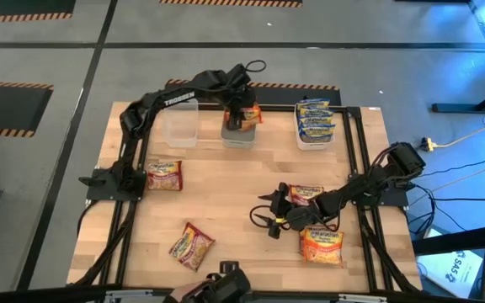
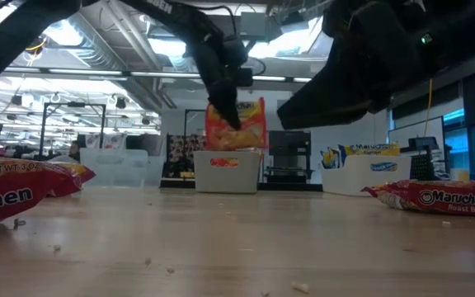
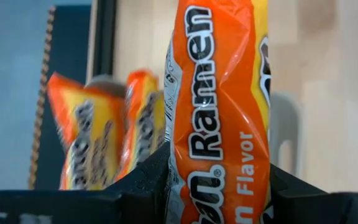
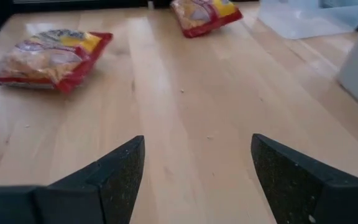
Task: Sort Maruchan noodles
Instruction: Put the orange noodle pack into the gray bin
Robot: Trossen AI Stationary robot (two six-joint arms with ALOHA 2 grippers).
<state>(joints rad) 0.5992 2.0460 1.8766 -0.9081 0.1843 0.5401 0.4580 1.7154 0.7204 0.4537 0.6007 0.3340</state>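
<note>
Left hand [image 1: 241, 118] pinches an orange, crinkly noodle packet [image 3: 219, 112]; right hand [image 4: 194, 180] spread.

Packet [image 1: 250, 114] above middle tub [image 1: 238, 135]; packets [image 1: 314, 116] in right tub [image 1: 317, 141].

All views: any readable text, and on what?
"Ramen" and "Flavor": orange packet in the left gripper.
"Maruchan", "Roast Beef": red packet on the table, low view.
"men", "NET WT": red packet, low view.
"TROSSEN": left arm.
Blue packets in the tub: "Maruchan".

Wooden table [image 1: 234, 219], 3 tubs along far edge [image 1: 180, 126], possibly plastic.
</note>
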